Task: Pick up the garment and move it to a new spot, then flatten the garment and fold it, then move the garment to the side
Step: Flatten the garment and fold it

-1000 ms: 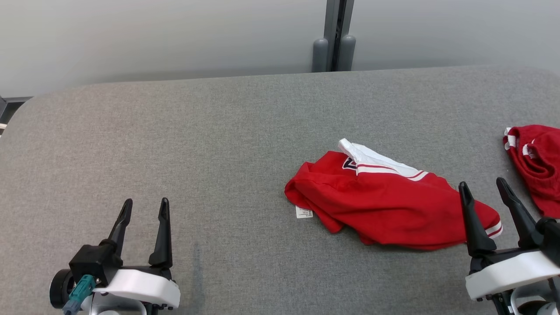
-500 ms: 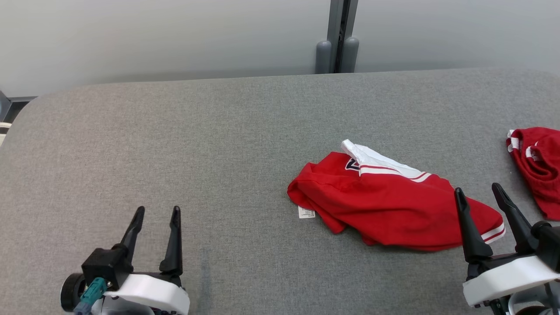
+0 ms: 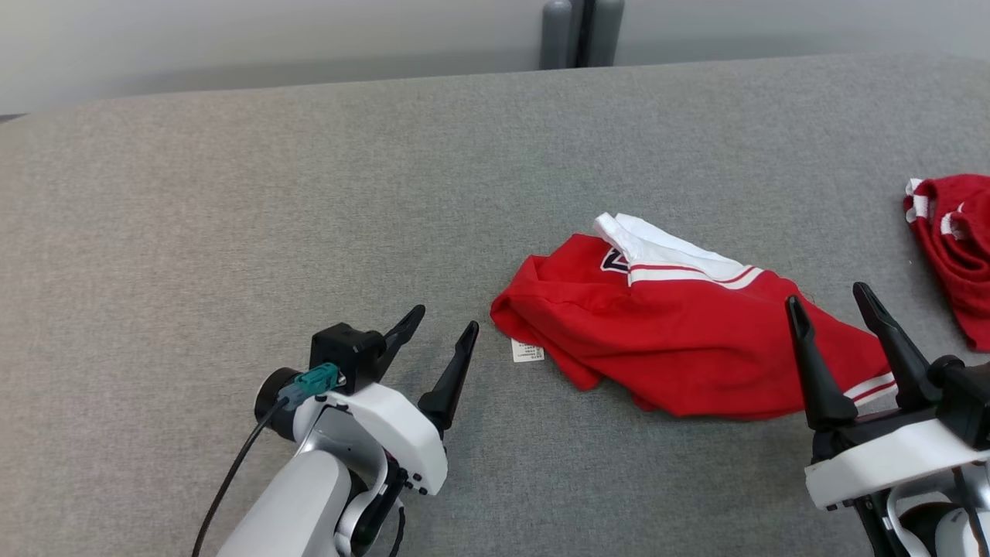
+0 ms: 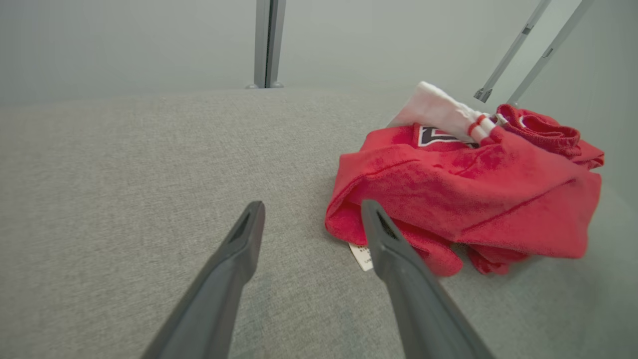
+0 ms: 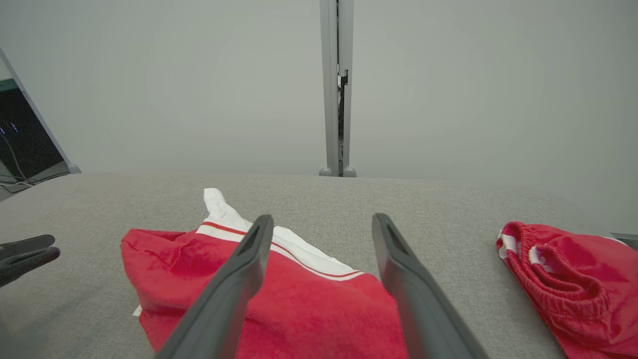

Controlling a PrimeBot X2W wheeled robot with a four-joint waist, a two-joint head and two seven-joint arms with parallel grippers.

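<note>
Garment (image 3: 681, 348): a red top with a white, red-striped band, lying crumpled on the grey fabric-covered table (image 3: 271, 193) between the two grippers. The left gripper (image 3: 447, 318) has its two dark fingers spread apart and holds nothing. The garment's bunched edge lies just ahead and to the right of its fingertips, and a small white label (image 3: 527, 352) pokes out close to them. The right gripper (image 3: 826, 295) is also spread wide and empty. The garment's striped cuff end lies under and ahead of its fingers, mostly on its left side; whether a finger touches the cloth cannot be told. A second red piece of clothing (image 3: 955, 240) lies apart, to the right of the right gripper.
</note>
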